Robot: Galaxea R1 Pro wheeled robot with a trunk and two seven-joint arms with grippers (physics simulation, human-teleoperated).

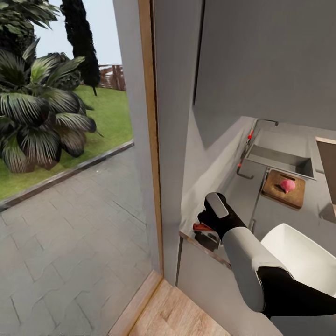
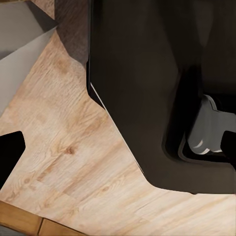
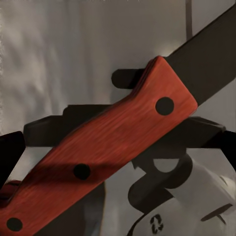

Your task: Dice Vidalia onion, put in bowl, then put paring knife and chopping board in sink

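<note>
Vidalia onion (image 1: 288,185): pinkish bulb, right of centre in the head view, resting on the chopping board (image 1: 283,189). It is out of the sink (image 1: 280,159), which lies just beyond the board; I judge it staged there for dicing.

Paring knife (image 3: 105,147): red riveted handle and dark blade run diagonally from lower left to upper right of my right wrist view. In the head view its red shows at lower centre, at the countertop (image 1: 205,245) edge under my right gripper (image 1: 205,229). My dark fingers (image 3: 44,129) stand wide apart with the handle between them; they have not clamped on it.

Bowl (image 1: 303,256): white, lower right in the head view, near my forearm, presumably ready for the pieces.

Left gripper: facing plank floor (image 2: 73,162) and my own dark base (image 2: 147,73); its opening I cannot judge.

Writing: none readable; a small black mark shows on a white part at the lower right of my right wrist view.
</note>
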